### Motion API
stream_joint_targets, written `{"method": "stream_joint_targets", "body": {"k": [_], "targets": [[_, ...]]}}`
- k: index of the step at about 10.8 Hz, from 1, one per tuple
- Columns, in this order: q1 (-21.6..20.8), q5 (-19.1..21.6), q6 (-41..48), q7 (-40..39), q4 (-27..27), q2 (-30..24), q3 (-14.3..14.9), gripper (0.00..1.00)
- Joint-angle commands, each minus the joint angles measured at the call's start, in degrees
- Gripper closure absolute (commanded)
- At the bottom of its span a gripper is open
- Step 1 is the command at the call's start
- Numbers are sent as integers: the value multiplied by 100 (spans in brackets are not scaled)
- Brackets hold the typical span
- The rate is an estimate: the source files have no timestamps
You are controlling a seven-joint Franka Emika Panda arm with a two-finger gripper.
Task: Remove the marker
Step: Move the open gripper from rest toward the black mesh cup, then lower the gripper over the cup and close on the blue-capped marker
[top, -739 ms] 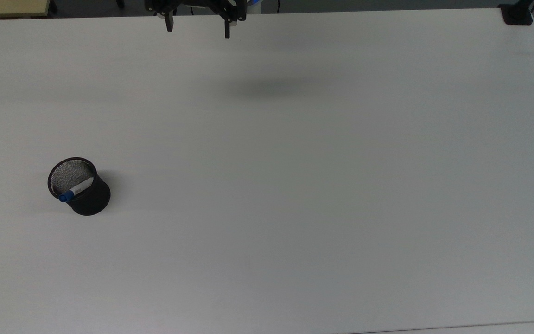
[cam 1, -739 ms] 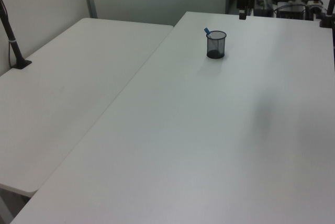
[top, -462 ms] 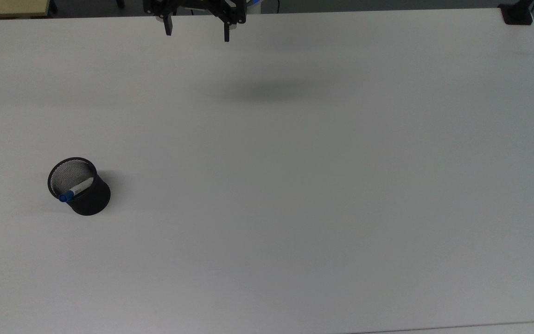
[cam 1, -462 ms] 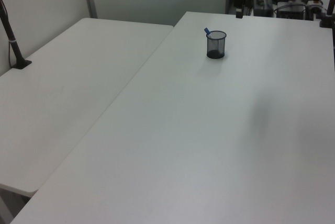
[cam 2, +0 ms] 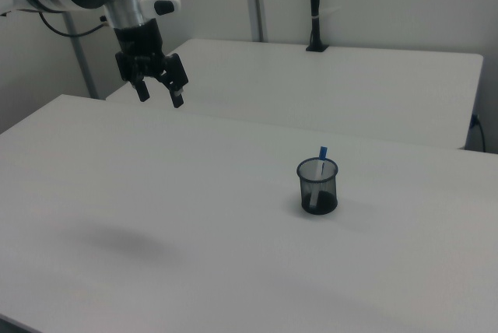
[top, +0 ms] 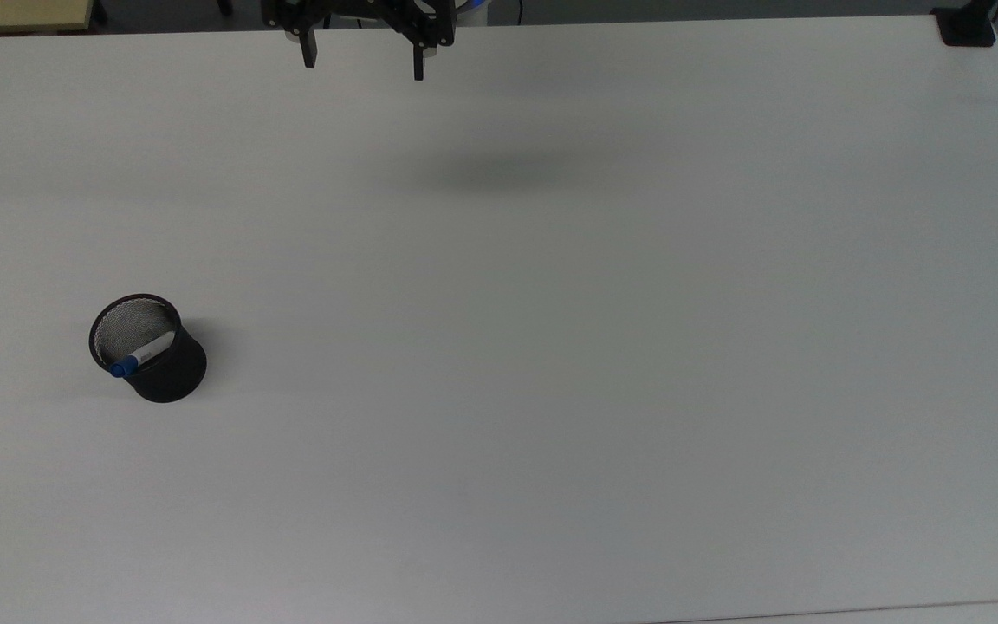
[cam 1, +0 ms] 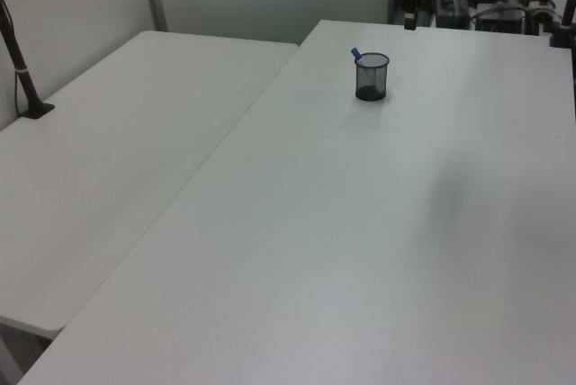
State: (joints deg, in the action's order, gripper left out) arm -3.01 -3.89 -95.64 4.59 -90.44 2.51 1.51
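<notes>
The marker [top: 140, 355] stands tilted inside a black mesh cup [top: 152, 351] at the top view's left, its blue cap [top: 123, 369] poking over the rim. The same cap [cam 1: 356, 53] rises from the cup [cam 1: 372, 77] in the left view, and the marker [cam 2: 321, 157] sticks up out of the cup [cam 2: 317, 187] in the right view. My gripper [top: 363, 68] hangs open at the top edge of the top view, far from the cup, nothing between its fingers. It also shows open in the right view [cam 2: 160, 99], high above the table.
The white table [top: 551, 347] spreads wide around the cup. A second white table [cam 1: 108, 160] adjoins it in the left view. A black clamp [top: 965, 26] sits at the top view's upper right corner. The arm's shadow [top: 499, 169] lies on the table.
My gripper has shifted slightly toward the top view's left and a little lower in the frame. The cup and marker have not moved.
</notes>
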Motion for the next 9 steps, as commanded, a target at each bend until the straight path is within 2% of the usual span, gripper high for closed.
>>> {"method": "stream_joint_targets", "body": {"k": [1,4,9], "targets": [[405,108,-331,-457,26,65,-10,0],[739,73,-1042,-547,26,302,-1,0],[1337,-6,-2711,-556,26,1259,-1,0]]}}
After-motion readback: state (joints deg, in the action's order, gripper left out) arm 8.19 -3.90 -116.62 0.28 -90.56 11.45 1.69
